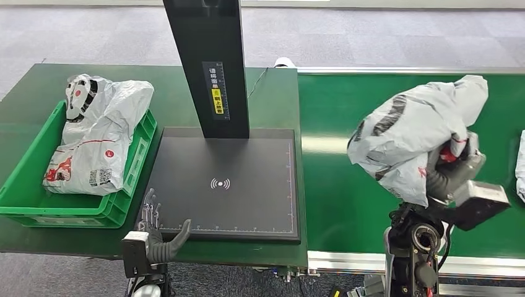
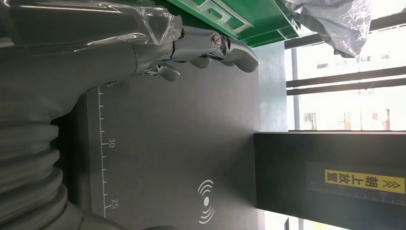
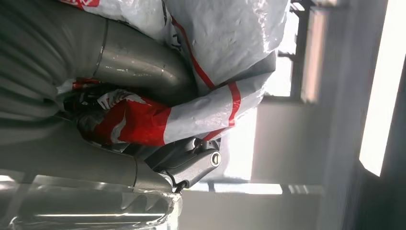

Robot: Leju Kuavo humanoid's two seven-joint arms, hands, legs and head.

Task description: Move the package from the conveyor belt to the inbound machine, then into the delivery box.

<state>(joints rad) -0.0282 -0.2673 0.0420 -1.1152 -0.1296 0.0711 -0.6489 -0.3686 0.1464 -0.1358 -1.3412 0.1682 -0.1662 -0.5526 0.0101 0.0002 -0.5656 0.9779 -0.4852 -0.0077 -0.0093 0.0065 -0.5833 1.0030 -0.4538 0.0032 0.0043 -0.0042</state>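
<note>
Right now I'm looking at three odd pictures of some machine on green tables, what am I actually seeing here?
A humanoid robot sorting parcels. The wide picture is from its head, looking down; the other two are from cameras at its wrists, turned sideways. The right robot hand holds a grey and white package lifted above the green conveyor belt. The left robot hand is open, holding nothing, at the front edge of the black inbound machine, a flat scanning pad with a post. To its left, a green delivery box already contains another package.
</note>
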